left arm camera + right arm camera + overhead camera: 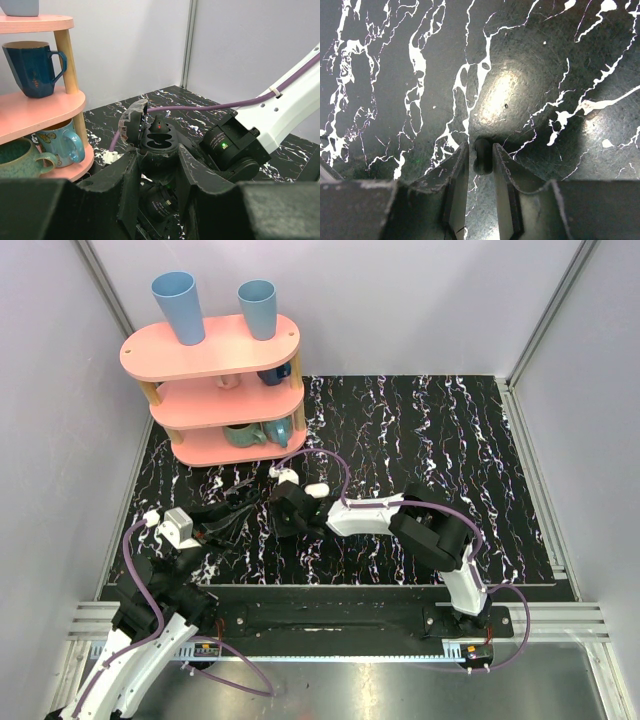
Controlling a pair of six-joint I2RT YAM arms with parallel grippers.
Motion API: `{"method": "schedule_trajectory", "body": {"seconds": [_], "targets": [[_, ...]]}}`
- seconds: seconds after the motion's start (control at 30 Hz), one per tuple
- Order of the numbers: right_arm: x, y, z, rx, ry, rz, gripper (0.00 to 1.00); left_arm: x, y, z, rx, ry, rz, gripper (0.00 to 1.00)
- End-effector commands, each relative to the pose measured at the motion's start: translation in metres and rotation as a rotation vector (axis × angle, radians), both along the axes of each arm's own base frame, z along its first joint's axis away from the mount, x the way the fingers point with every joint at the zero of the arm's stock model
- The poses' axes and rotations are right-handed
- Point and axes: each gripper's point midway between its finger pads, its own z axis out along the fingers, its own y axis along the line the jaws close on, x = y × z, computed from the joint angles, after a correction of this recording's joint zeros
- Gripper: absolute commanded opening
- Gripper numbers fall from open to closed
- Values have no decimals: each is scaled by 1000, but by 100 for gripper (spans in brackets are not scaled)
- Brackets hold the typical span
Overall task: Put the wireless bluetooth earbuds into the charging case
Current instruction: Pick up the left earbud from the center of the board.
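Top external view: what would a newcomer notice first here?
The pink three-tier shelf at the far left of the black marbled table, with two blue cups on top. Just in front of it, the left gripper is shut on what looks like an open dark case. The right gripper points down at the table, a small dark piece between its fingers.

Arm links: white shells on left arm (pixel 120 680) and right arm (pixel 360 517), black joint housings (pixel 440 535).
Cabling: purple cable (pixel 340 468), looped along each arm.
Right gripper (pixel 480 165): black angular fingers (pixel 457 185), scuffed edges.
Indicator: green LED (pixel 222 146).
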Motion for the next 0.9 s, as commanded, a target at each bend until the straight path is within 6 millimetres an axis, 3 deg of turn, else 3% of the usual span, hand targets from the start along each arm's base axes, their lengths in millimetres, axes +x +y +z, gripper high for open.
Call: {"method": "schedule_trajectory", "body": {"seconds": [0.0,0.47,0.87], "targets": [[-1,2,25,42,-31,-12,33,-36,21,50,-124,-179,-9,0],[-1,0,36,60,-44,-13,36,-35,21,50,-123,-178,-9,0],[-1,-1,31,52,-36,-16,18,-35,21,50,-124,-177,-8,0]]}}
